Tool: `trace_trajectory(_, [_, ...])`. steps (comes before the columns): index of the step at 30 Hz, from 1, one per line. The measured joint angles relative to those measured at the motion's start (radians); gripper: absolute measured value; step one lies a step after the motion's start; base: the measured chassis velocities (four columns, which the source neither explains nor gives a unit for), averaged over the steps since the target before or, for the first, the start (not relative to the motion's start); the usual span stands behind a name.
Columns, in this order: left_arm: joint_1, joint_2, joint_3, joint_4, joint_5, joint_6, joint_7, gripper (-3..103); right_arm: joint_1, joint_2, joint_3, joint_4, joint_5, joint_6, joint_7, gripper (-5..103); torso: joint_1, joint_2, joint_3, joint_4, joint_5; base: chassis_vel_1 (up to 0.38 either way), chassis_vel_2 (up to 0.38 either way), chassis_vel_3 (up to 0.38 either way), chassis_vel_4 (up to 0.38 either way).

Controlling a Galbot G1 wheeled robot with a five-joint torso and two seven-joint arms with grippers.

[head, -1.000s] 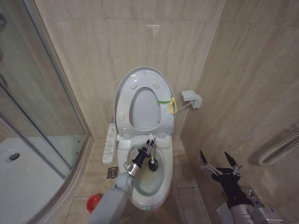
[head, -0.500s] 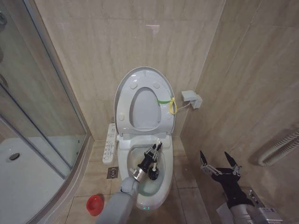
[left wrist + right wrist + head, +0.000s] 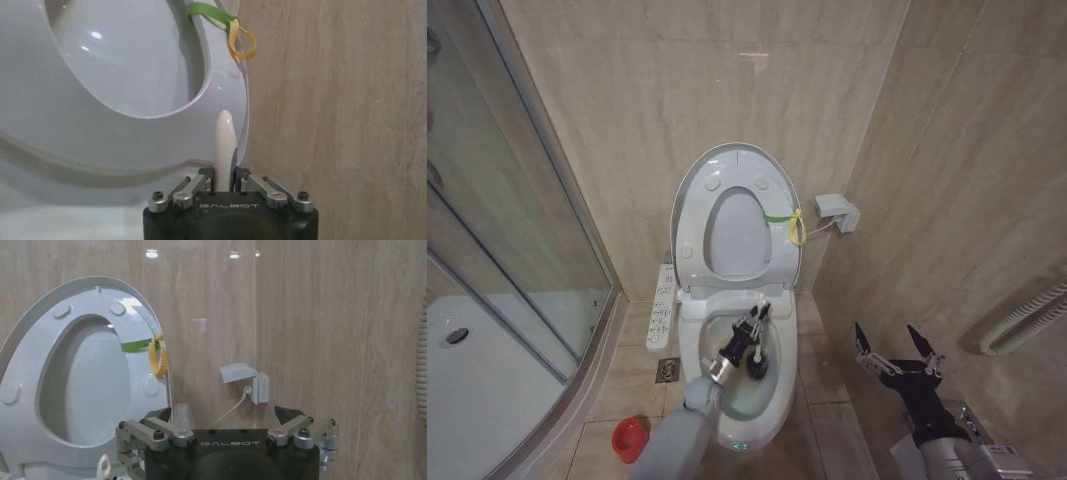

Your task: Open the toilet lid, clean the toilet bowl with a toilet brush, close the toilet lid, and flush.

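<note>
The toilet bowl, at lower centre of the head view, is seen with the black bristle head of the toilet brush inside it, near the right inner wall. The brush's thin white handle is clamped by the left gripper above the bowl. The toilet lid is raised upright against the wall together with the seat, its round bumpers visible. Compared with half a second ago, the brush head is found slightly farther back in the bowl. The right gripper is held spread apart at lower right, grasping nothing.
</note>
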Motion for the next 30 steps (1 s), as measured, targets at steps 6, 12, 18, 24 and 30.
trace_trajectory(6, [-0.034,0.020,0.005,-0.031,-0.022,0.008,-0.013,19,0.000,0.000,0.000,0.000,0.000,0.000,0.000,100,0.000,0.000,0.000,-0.0003,0.0001,0.000,0.000,0.000,0.000])
trace_trajectory(12, [-0.019,-0.004,-0.012,-0.016,-0.001,-0.008,-0.038,19,0.000,0.000,0.000,0.000,0.000,0.000,0.000,100,0.000,0.000,0.000,-0.0003,0.0001,0.000,0.000,0.000,0.000])
trace_trajectory(18, [0.031,-0.018,-0.011,-0.021,0.016,-0.017,-0.025,19,0.000,0.000,0.000,0.000,0.000,0.000,0.000,100,0.000,0.000,0.000,0.0002,0.0003,0.000,0.000,0.000,0.000])
trace_trajectory(24, [-0.010,-0.007,0.004,-0.052,-0.004,0.000,-0.038,19,0.000,0.000,0.000,0.000,0.000,0.000,0.000,100,0.000,0.000,0.000,-0.0005,0.0000,0.000,0.000,0.000,0.000])
trace_trajectory(30, [-0.030,-0.006,-0.007,-0.030,-0.006,0.001,-0.041,19,0.000,0.000,0.000,0.000,0.000,0.000,0.000,100,0.000,0.000,0.000,-0.0002,0.0000,0.000,0.000,0.000,0.000])
